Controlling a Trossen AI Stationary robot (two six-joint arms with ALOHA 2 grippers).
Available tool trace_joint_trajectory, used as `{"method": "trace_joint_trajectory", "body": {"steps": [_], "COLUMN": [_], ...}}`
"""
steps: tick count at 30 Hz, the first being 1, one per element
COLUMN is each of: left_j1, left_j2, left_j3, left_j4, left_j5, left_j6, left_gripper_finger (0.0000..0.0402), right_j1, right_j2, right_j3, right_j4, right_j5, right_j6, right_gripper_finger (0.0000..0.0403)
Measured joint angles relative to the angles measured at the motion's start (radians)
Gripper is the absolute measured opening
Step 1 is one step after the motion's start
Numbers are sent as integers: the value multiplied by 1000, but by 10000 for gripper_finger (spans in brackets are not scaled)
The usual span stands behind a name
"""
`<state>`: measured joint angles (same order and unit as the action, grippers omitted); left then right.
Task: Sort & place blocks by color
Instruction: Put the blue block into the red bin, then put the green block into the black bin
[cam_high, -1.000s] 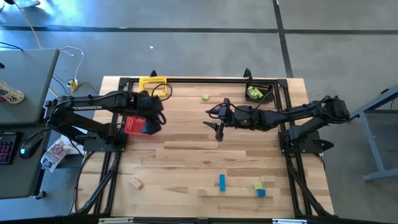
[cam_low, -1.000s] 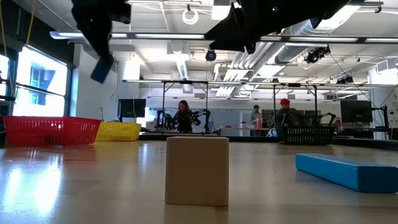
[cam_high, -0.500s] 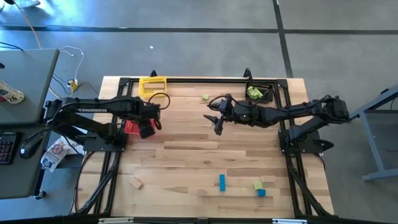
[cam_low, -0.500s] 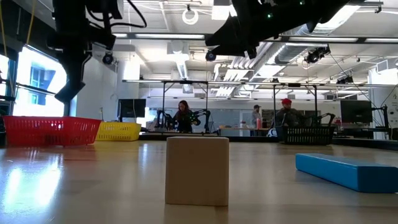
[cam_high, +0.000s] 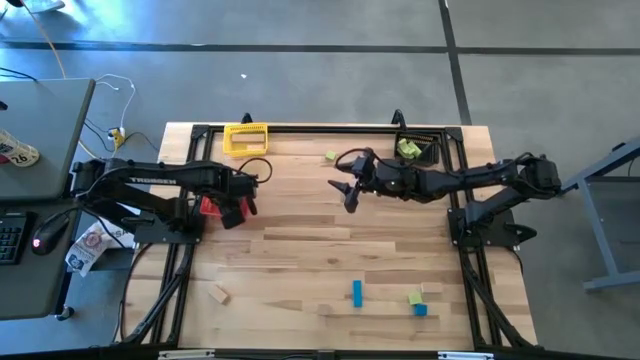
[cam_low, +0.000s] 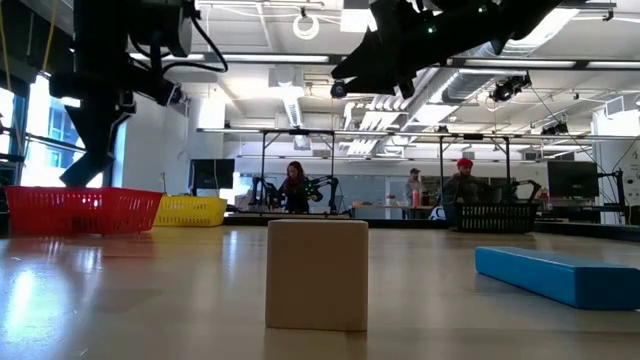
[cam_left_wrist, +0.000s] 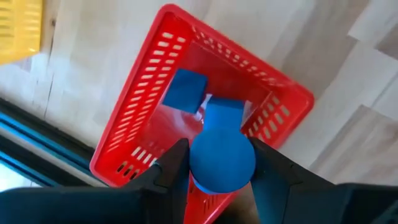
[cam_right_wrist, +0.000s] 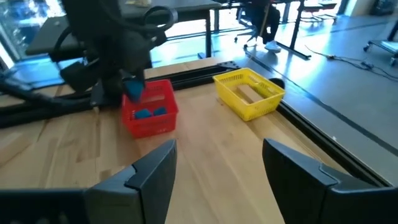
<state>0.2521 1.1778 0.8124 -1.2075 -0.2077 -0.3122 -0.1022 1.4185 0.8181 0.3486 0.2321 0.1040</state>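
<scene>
A robotics lab: exposed ceiling ducts (cam_low: 520, 45), concrete floor (cam_high: 300, 80), seated people (cam_low: 296, 187) at other workstations, framed wooden table (cam_high: 300, 250).

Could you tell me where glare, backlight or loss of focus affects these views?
Low view: bright ceiling lights and windows silhouette both arms; the tan block is soft-edged. Left wrist view: the blue block between the jaws is defocused, the red basket sharp. Right wrist view: the window behind washes out.

High view straight down, low view level, both perhaps sharing red basket (cam_high: 208, 205)
</scene>
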Motion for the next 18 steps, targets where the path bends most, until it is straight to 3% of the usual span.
{"method": "trace_joint_trajectory", "body": {"steps": [8,18], "left_j1": [59,109], "left_j2": [0,0], "left_j3": [-29,-32], "left_j4": [7,8], "left_j5": [-2,-17], "left_j6": [0,28], "left_gripper_finger": [119,171], "right_j1": [-77,-196], "right_j2": [0,0], "right_j3": [0,0], "right_j4": [23,37], "right_j5": [-30,-125], "right_j6": [3,1], "right_gripper_finger": [224,224]}}
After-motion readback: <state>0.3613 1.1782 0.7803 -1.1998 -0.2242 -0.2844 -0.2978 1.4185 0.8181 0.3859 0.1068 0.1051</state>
